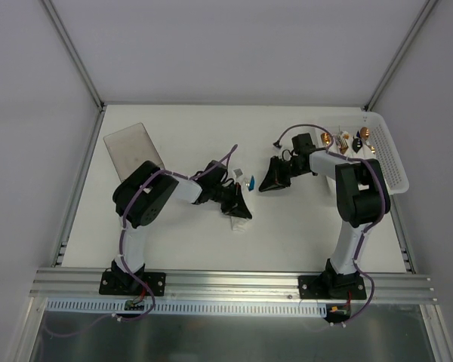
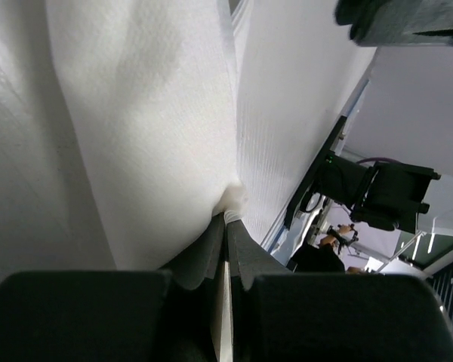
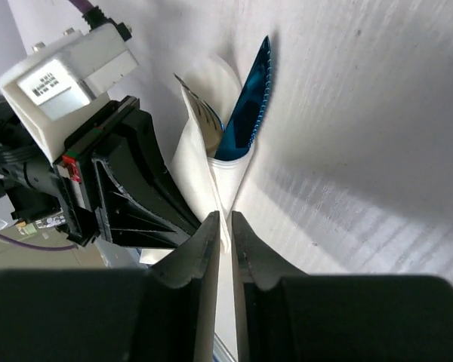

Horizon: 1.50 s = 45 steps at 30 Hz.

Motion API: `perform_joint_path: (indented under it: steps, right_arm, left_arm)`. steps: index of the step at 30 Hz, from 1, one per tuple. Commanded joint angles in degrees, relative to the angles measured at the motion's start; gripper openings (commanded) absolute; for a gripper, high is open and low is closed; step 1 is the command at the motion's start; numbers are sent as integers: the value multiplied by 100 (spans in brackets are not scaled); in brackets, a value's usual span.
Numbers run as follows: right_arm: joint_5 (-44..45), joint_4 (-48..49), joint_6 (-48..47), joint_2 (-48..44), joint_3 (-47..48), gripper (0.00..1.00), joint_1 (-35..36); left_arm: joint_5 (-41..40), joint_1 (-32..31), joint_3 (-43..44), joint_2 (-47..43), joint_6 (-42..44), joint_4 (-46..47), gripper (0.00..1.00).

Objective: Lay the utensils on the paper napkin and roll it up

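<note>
The paper napkin [image 2: 151,136] is folded around the utensils, and a bright blue knife blade sticks out of its open end. In the top view the napkin [image 1: 241,220] lies at the table's middle with the blue tip [image 1: 251,182] showing. My left gripper [image 2: 227,217] is shut on a pinched fold of the napkin; in the top view it [image 1: 240,205] lies over the bundle. My right gripper [image 3: 224,220] is shut on nothing, facing the left one, and in the top view it [image 1: 264,185] sits just right of the blue tip. A fork's tines also show at the open end; the rest of the utensils is hidden inside the napkin.
A white perforated basket [image 1: 392,162] at the back right holds older white rolls with gold and black ends [image 1: 346,141]. A grey flat board [image 1: 132,147] lies at the back left. The table's metal rail [image 1: 234,283] runs along the near edge.
</note>
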Motion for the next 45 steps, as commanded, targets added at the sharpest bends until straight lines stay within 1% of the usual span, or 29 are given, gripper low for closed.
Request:
perform_joint_path:
  steps: [1, 2, 3, 4, 6, 9, 12, 14, 17, 23, 24, 31, 38, 41, 45]
  right_arm:
    - [-590, 627, -50, -275, -362, 14, 4]
    - [-599, 767, 2, -381, -529, 14, -14]
    - [-633, 1143, 81, -504, -913, 14, -57]
    - [-634, 1320, 282, -749, -1082, 13, -101]
    - [-529, 1533, 485, -909, -1277, 12, -163]
    - [-625, 1340, 539, -910, -1225, 10, -216]
    - [-713, 1418, 688, -892, -1268, 9, -172]
    - [-713, 1480, 828, -839, -1269, 9, -111]
    - [-836, 1866, 1197, -734, -1400, 9, -49]
    - [-880, 1937, 1295, -576, -1488, 8, 127]
    - [-880, 1929, 1330, -549, -1497, 7, 136]
    - [-915, 2227, 1505, -391, -1269, 7, 188]
    - [-924, 2544, 1778, -303, -1190, 8, 443]
    - [-898, 2561, 1796, -233, -1128, 8, 496]
    - [-897, 2561, 1840, -92, -988, 8, 514]
  left_arm:
    - [-498, 215, -555, 502, 395, -621, 0]
    - [-427, 286, -608, 502, 334, -498, 0]
    - [-339, 356, -696, 546, 194, -193, 0]
    - [-269, 426, -706, 581, 140, -111, 0]
    - [-154, 628, -714, 643, 53, 21, 0]
    - [-23, 866, -741, 765, -193, 311, 0]
    - [83, 1006, -679, 862, -325, 557, 0]
    - [127, 1051, -627, 810, -326, 689, 0]
    - [154, 1068, -644, 626, -344, 786, 0]
    - [250, 1095, -907, 230, -633, 1304, 0]
    - [268, 1112, -969, 186, -773, 1609, 0]
    - [461, 1139, -1276, -42, -1178, 2358, 0]
    - [611, 1227, -1628, -236, -1635, 3430, 0]
    - [681, 1262, -1795, -280, -1968, 4185, 0]
    - [813, 1271, -1787, -280, -2066, 4468, 0]
